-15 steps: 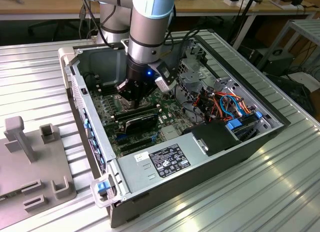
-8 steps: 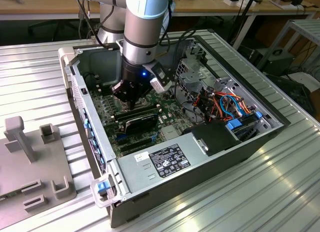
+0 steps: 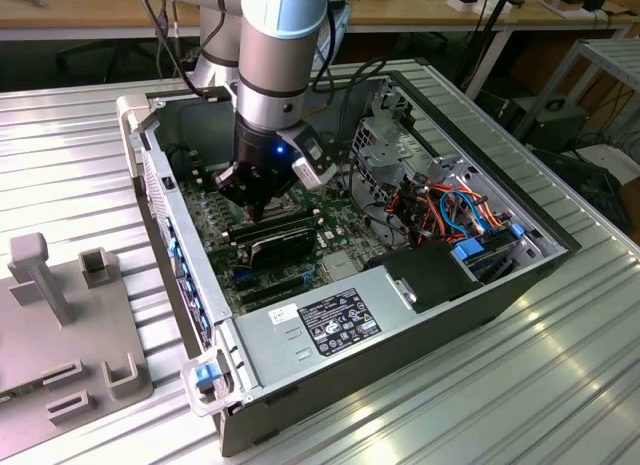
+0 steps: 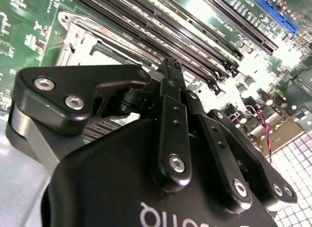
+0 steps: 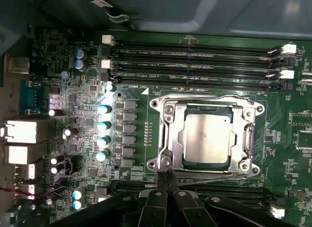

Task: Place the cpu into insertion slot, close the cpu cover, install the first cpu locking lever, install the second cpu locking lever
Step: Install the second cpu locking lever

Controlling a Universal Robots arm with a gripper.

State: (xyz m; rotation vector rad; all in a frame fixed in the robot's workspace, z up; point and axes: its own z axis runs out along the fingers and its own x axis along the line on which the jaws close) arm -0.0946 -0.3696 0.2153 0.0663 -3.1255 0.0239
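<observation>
Outside, in the exterior view, the gripper (image 3: 243,188) reaches down into the open computer case (image 3: 400,285) on the desk (image 3: 560,385). Next, the first wrist view shows the cpu (image 5: 207,137) seated in the insertion slot (image 5: 208,108) under the lowered cpu cover (image 5: 168,127), closed fingers (image 5: 164,174) at its corner.

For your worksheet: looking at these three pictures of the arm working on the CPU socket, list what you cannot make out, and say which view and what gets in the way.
- Exterior view: the insertion slot is hidden behind the gripper and arm.
- First wrist view: the cpu lies under the cpu cover; whether the locking levers are latched is too fine to tell.
- Second wrist view: the gripper's body blocks most of the socket frame.
</observation>
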